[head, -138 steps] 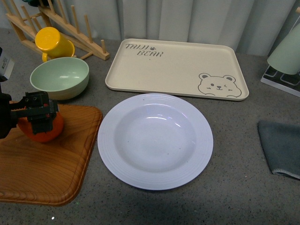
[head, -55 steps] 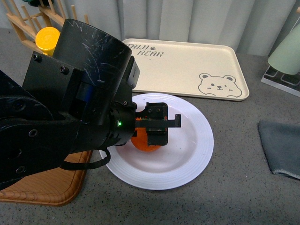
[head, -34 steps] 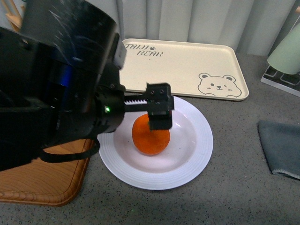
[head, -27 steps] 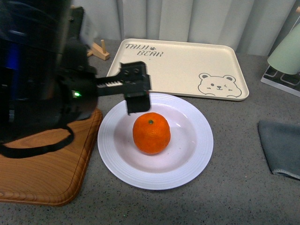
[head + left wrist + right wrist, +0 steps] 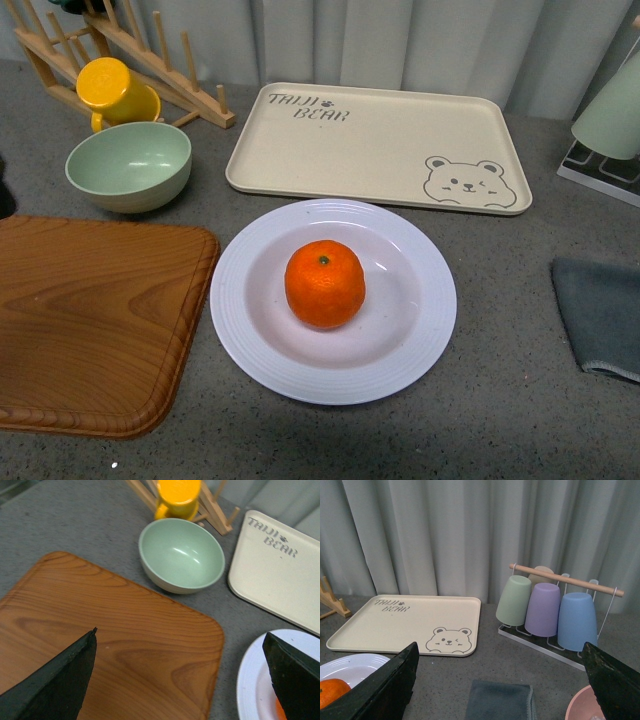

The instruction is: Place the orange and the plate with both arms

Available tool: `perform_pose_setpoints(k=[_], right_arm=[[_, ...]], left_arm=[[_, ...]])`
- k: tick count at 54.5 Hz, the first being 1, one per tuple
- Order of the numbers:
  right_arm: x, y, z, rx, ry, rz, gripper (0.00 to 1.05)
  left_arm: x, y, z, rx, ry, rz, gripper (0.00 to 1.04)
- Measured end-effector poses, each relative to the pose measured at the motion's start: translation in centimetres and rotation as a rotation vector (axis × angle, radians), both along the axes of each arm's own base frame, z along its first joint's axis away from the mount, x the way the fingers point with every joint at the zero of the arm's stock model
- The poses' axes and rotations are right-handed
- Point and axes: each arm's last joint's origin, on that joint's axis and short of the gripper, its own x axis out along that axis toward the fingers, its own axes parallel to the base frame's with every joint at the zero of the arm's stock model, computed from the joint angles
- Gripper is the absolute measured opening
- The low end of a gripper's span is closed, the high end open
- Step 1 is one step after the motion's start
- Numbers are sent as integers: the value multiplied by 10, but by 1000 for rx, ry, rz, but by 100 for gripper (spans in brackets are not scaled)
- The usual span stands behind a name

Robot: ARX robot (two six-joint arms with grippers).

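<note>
Front view: "TAIJI BEAR" tray (image 5: 390, 140) behind plate (image 5: 420, 330).

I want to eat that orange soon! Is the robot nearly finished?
Yes. Done: the orange sits in the middle of the plate. In hand: nothing. The left gripper is open and empty over the wooden board, and the right gripper is open too. Left: the plate lies in front of the bear tray, ungripped, so probably nothing remains.
</note>
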Motion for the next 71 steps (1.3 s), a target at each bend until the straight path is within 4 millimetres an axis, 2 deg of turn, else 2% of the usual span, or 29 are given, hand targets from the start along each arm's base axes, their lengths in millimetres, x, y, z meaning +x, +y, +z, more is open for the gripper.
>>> perform_pose_setpoints(k=[4,10,13,18,22,24,41,71], right_arm=[[0,0,0,0,0,0,95],[0,0,0,0,0,0,95],[0,0,0,0,0,0,95],[0,0,0,0,0,0,95],[0,0,0,0,1,0,95],[0,0,0,0,2,0,95],[0,0,0,0,0,0,95],[0,0,0,0,0,0,95]], left_arm=[[-10,6,-1,5,2,27,98],[-11,7,0,3,-7,30,98],[-10,8,-5,4,-38,-43,94],[-20,13,-14,85,-202,-227,77],[-28,17,1,186,-361,-269,61],[-30,19,6,204,-387,-266,56],[-53,35,18,257,-385,-291,4],[-77,39,27,274,-411,-268,4]])
